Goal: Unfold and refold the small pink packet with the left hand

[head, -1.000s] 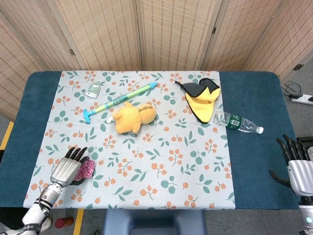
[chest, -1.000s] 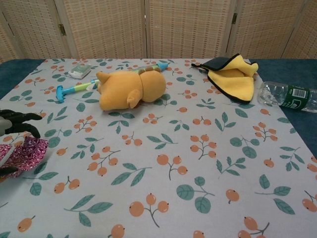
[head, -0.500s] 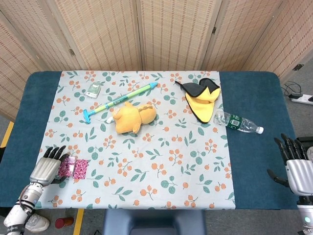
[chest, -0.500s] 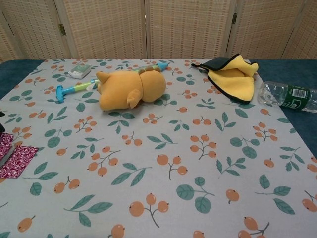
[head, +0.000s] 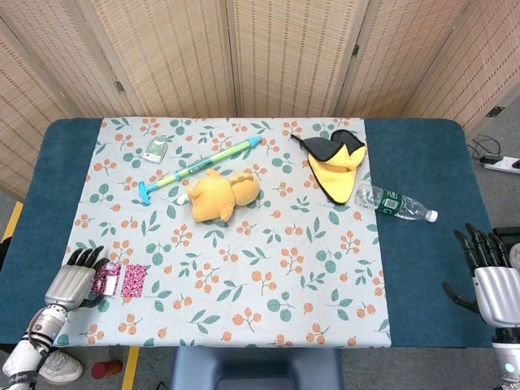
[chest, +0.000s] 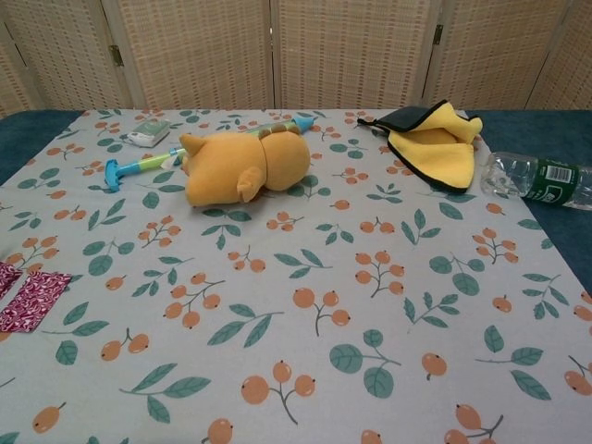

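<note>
The small pink packet lies flat and spread out on the flowered cloth near the front left corner; the chest view shows the pink packet at its left edge with no hand on it. My left hand sits just left of the packet with its fingers loosely apart, at the packet's left edge and holding nothing. My right hand hangs open at the table's right front edge, far from the packet.
An orange plush toy lies mid-table, with a blue-green stick toy and a small green-white packet behind it. A yellow-black cloth and a plastic bottle lie at the right.
The left hand let go of the pink packet and drew back to the left. The packet went from bunched under the fingers to lying flat. The right hand barely moved.
</note>
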Controlling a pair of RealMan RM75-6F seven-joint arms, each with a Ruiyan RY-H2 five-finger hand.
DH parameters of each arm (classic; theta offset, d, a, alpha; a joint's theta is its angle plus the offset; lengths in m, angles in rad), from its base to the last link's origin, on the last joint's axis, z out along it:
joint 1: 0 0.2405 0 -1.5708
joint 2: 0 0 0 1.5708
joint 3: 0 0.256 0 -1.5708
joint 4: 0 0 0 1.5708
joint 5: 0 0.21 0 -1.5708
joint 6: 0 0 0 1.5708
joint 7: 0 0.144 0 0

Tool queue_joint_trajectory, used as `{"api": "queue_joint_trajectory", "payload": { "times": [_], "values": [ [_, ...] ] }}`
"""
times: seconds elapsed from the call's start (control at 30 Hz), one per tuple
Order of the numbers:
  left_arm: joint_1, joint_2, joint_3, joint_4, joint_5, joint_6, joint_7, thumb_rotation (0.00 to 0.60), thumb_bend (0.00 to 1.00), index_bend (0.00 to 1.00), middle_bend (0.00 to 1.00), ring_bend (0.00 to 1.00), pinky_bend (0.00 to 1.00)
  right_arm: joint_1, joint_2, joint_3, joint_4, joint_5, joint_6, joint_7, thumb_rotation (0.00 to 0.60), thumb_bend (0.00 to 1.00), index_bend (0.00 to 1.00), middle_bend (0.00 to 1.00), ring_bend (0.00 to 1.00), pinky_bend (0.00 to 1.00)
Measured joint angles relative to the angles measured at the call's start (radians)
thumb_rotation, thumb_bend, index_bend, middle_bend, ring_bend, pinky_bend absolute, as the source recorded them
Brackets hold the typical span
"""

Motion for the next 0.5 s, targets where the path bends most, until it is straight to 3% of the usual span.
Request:
{"api": "queue_joint_trajectory", "payload": {
  "times": [0.5],
  "values": [
    [0.003, -0.002, -0.011, -0.004, -0.016, -0.023, 0.012, 0.563, 0.32, 0.15, 0.0, 0.0, 0.0, 0.0, 0.002, 0.0, -0.007, 0.001, -0.002, -0.006, 0.6, 0.25, 0.0, 0.0, 0.0, 0.0]
  ]
}}
